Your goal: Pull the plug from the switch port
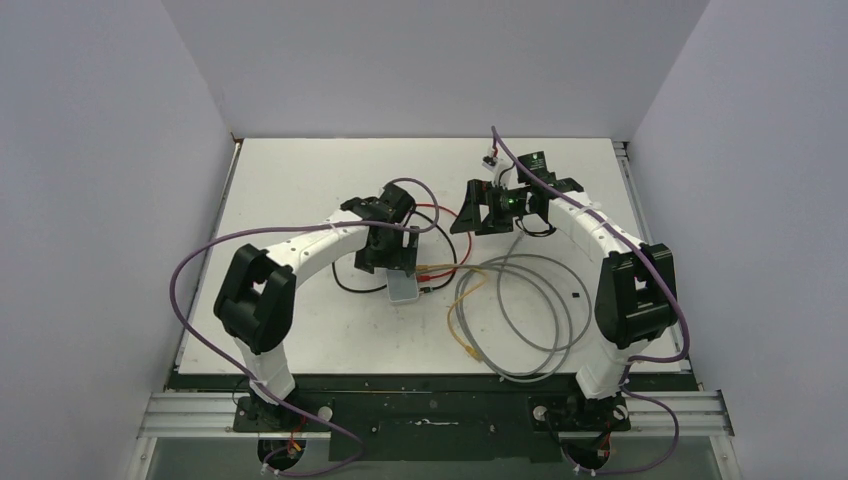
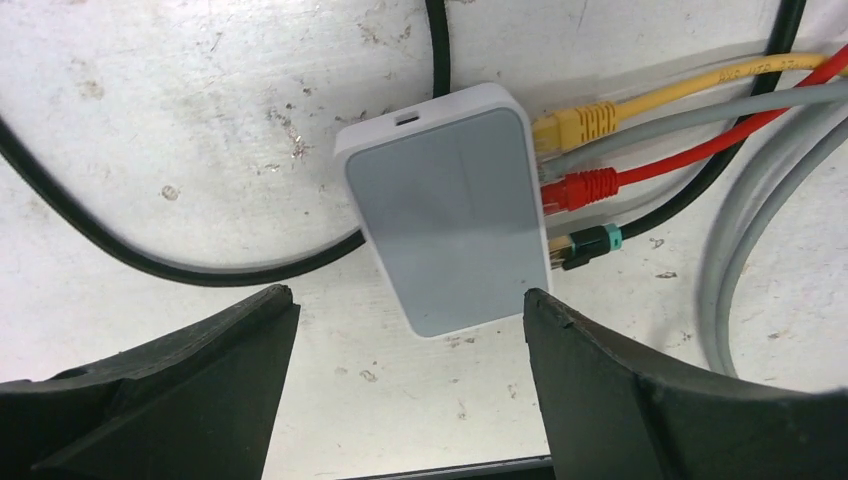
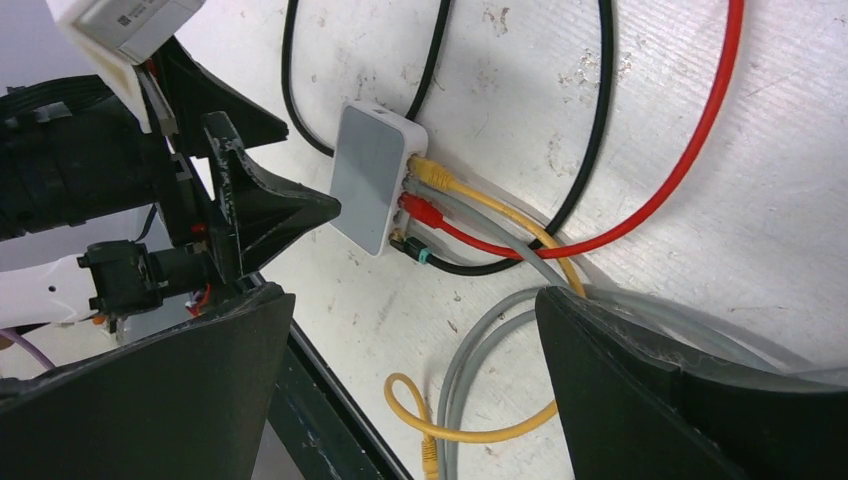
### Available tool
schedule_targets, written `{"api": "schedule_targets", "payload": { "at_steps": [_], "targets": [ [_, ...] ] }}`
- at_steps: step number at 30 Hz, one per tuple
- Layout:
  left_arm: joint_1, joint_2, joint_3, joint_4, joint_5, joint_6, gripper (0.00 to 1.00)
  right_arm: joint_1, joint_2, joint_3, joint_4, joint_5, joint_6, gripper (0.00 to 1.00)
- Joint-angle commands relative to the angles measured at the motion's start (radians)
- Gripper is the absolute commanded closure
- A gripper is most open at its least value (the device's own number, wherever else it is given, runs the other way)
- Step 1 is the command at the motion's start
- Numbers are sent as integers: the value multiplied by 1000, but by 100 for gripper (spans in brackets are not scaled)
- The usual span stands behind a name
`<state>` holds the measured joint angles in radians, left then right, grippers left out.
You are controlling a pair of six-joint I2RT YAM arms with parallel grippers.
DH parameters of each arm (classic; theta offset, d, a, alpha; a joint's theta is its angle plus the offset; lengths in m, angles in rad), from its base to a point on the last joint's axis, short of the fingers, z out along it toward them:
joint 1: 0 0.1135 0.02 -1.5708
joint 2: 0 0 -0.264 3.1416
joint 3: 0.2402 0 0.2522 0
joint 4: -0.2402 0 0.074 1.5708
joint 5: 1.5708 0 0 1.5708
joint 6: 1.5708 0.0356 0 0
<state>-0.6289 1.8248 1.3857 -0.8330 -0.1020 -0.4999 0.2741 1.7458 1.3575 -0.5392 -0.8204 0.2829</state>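
- Main risk as we see it: the switch [image 2: 445,215] isn't pinned. It lies flat on the tabletop [image 2: 200,120], and the left tool [image 2: 407,297] stands part-open right over it, gripping nothing. One fingertip [image 2: 560,330] sits at the switch's socket-side corner, and we can't tell if it touches. A pull on any plug would likely drag the whole box along.
- Four plugs sit in a tight row along one edge of the switch: yellow plug [image 2: 575,127], grey plug [image 2: 553,163], red plug [image 2: 580,188], and black plug [image 2: 590,245] with a teal band. Wide fingers could catch a neighbour, or the wrong one.
- Grabbing cable instead of plug body, or leaving a latch unpressed, could strain the socket. That's our judgement, since no latches are visible.
- Loose grey cable loops [image 3: 452,385] lie off the switch's socket side and could snag incoming fingers.
- Pose: the left arm reaches in with its wrist bent down, tool pointing at the switch from above.
- The right tool [image 3: 415,295] is spread fully and empty. It hovers above the cables on the switch's socket side, well apart from the plugs.
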Motion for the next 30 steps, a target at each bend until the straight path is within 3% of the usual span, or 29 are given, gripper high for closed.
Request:
{"api": "schedule_targets", "payload": {
  "at_steps": [1, 6, 9, 16, 20, 30],
  "targets": [
    [-3, -76, -46, 52, -34, -39, 18, -6, 6, -5, 59, -64, -17, 3],
    [-3, -81, -55, 59, -30, -42, 18, 7, 1, -18, 85, -73, -23, 0],
    [-3, -83, -55, 51, -33, -72, 18, 16, 15, -15, 96, -72, -24, 5],
    [37, -109, -145, 95, 80, -257, 18, 86, 129, 75, 40, -76, -65, 0],
    [44, -159, -237, 210, 167, -349, 19, 127, 198, 121, 13, -78, -70, 10],
    [3, -137, -250, 204, 133, -412, 16, 185, 303, 204, 45, -81, -22, 23]
  ]
}}
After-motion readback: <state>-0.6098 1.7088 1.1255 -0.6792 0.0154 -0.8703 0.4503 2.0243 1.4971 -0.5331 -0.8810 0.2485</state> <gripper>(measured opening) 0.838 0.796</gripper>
